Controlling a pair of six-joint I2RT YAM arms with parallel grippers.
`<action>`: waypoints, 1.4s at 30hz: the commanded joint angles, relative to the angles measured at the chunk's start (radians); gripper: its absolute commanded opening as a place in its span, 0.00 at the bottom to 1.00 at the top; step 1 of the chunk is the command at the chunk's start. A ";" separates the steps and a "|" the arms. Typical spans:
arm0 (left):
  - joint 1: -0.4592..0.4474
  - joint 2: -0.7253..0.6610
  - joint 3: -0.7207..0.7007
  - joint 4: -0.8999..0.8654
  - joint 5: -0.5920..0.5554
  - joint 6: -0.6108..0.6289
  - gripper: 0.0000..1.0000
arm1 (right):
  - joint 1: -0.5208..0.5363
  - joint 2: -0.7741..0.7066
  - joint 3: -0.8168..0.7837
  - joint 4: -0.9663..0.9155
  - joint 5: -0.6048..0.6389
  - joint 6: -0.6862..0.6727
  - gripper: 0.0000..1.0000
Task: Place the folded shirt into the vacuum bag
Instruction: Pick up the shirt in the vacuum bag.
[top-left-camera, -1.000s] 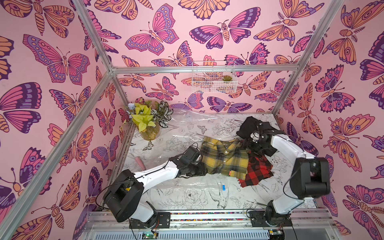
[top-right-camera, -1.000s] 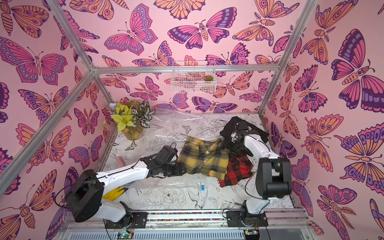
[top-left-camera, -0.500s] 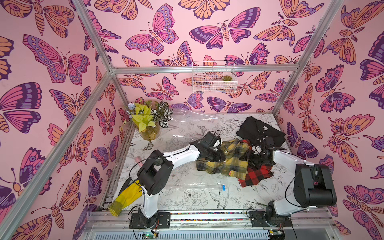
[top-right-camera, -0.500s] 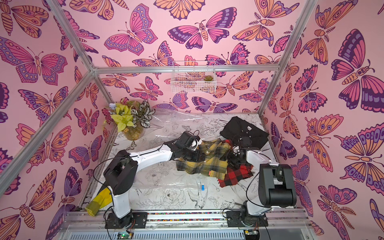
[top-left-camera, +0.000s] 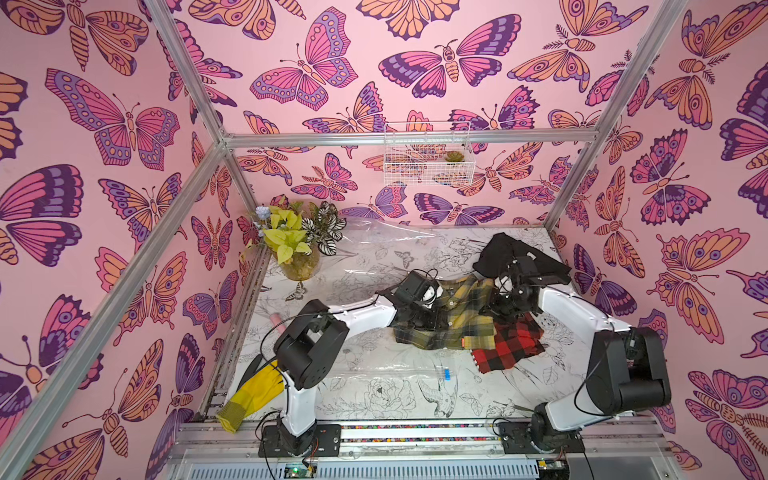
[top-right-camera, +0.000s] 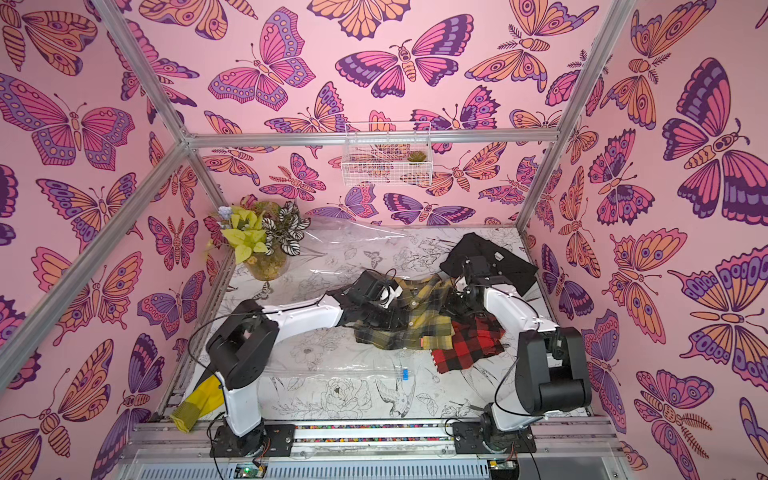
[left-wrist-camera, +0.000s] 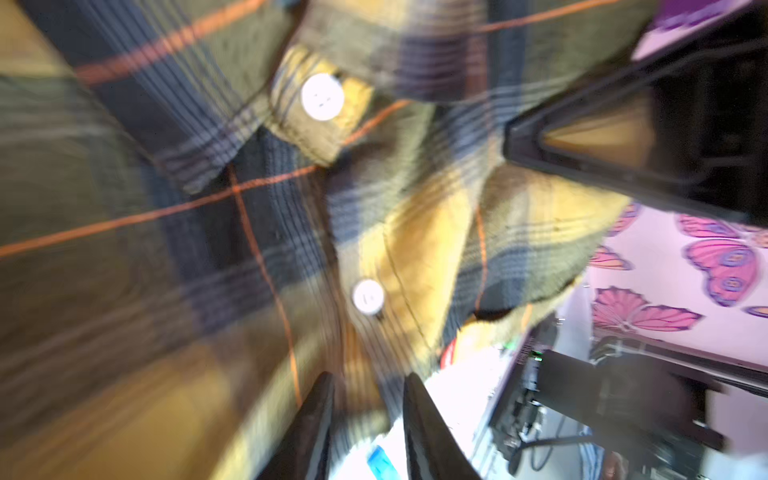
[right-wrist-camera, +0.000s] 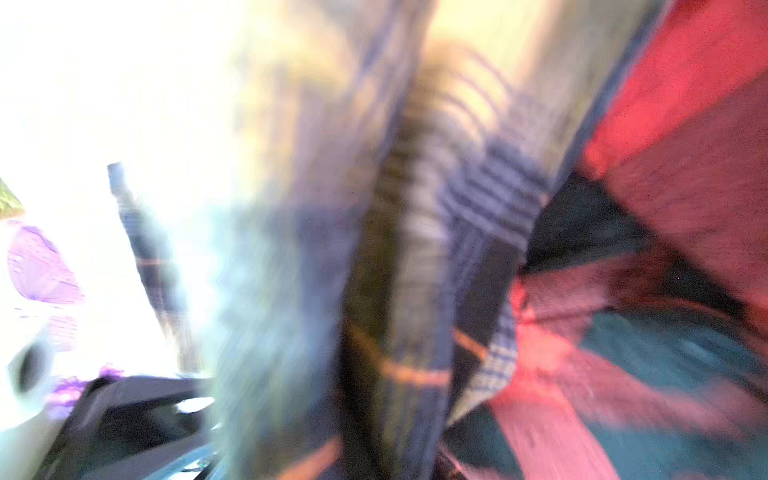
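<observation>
My left claw (left-wrist-camera: 368, 382) is part open over the shirt (top-left-camera: 463, 318) at one edge. Right claw (top-left-camera: 498, 307) sits at the opposite edge, but that view's too blurred, can't tell if it grips. Shirt's bunched btwn them, above the bag (top-left-camera: 386, 368) and overlapping a red cloth (top-left-camera: 509, 349), not inside yet, I reckon. Left to do: open the mouth near the clip (top-left-camera: 446, 374), slide shirt in.

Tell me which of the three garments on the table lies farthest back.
The black garment, in the back right corner. The yellow plaid shirt and the red plaid shirt both lie nearer the front.
</observation>
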 joint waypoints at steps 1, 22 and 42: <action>0.010 -0.055 -0.024 0.034 0.003 -0.017 0.33 | 0.033 -0.023 0.122 -0.303 0.234 -0.148 0.08; 0.061 -0.017 -0.216 0.169 -0.060 -0.075 0.31 | 0.347 0.264 0.510 -0.517 0.722 -0.196 0.07; 0.155 -0.207 -0.359 0.234 -0.017 -0.102 0.29 | 0.498 0.391 0.423 -0.255 0.345 -0.091 0.15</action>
